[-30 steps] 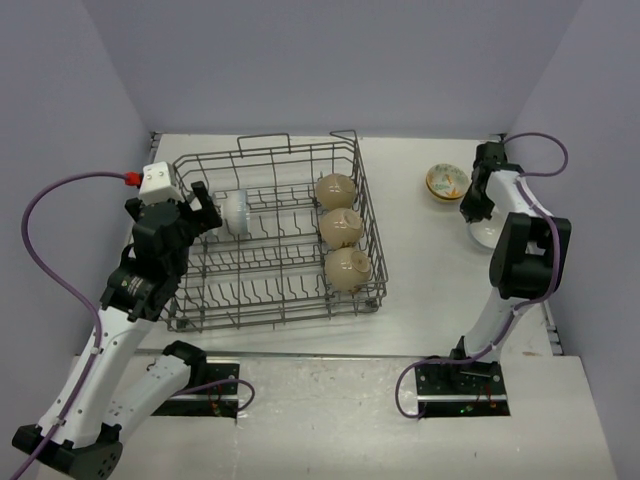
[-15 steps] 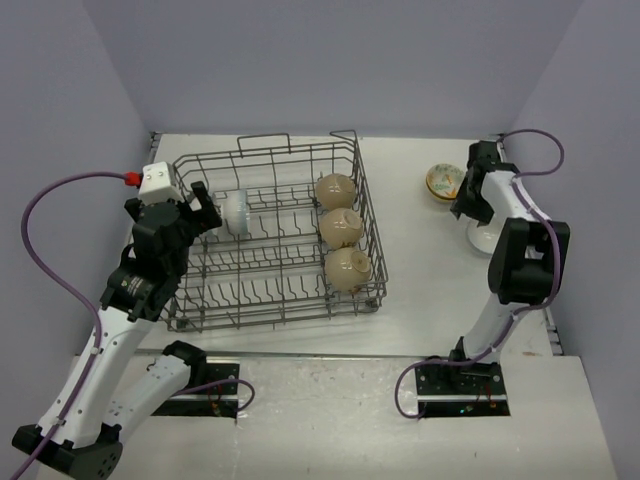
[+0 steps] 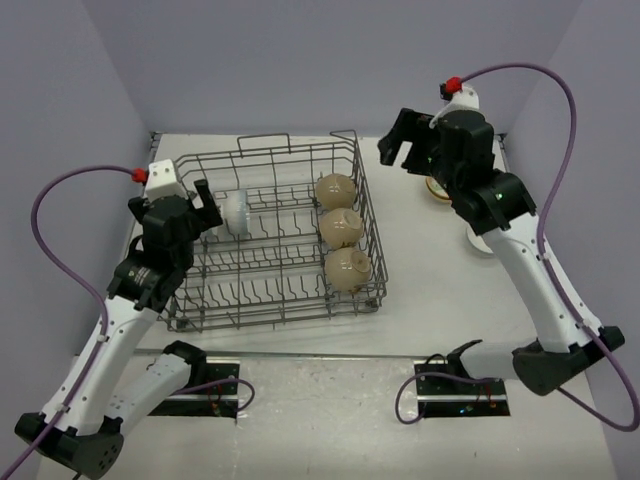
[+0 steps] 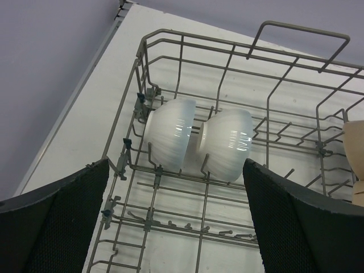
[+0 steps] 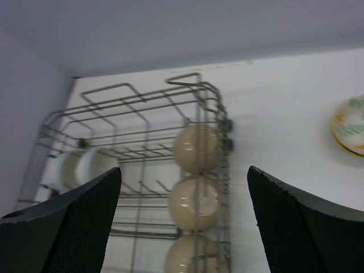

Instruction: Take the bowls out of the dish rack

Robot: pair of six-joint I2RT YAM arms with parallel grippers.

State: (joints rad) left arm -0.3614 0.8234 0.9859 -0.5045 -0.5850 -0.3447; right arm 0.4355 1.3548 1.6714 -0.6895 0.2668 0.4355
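Along the left side of the dish rack (image 3: pixel 270 262), two white bowls (image 4: pixel 170 139) stand on edge between the tines. They sit side by side and all but touch, in a row that runs left to right. They lie just right of and below the left gripper (image 3: pixel 207 203). Its fingers are spread wide with nothing between them, along the same line as the row. In your left wrist view both bowls fall inside that spread, so you have to settle on one. The left bowl sits close against the rack's left wall, which probably leaves little room for a finger there.

Down the right side of the rack, three beige bowls (image 3: pixel 340 227) form a column from far to near, rounded outsides showing, each close against the next. The right gripper (image 3: pixel 398 152) hangs high above the table (image 3: pixel 420 300), just right of the rack's far right corner, its jaws parted and empty. The beige column lies to its near left, so that arm is the nearer one for them, and your left arm for the white pair.

Outside the rack, on the right of the table, a yellow bowl (image 5: pixel 348 126) rests upright. A pale bowl (image 3: pixel 478 242) sits nearer, partly hidden by the right arm.
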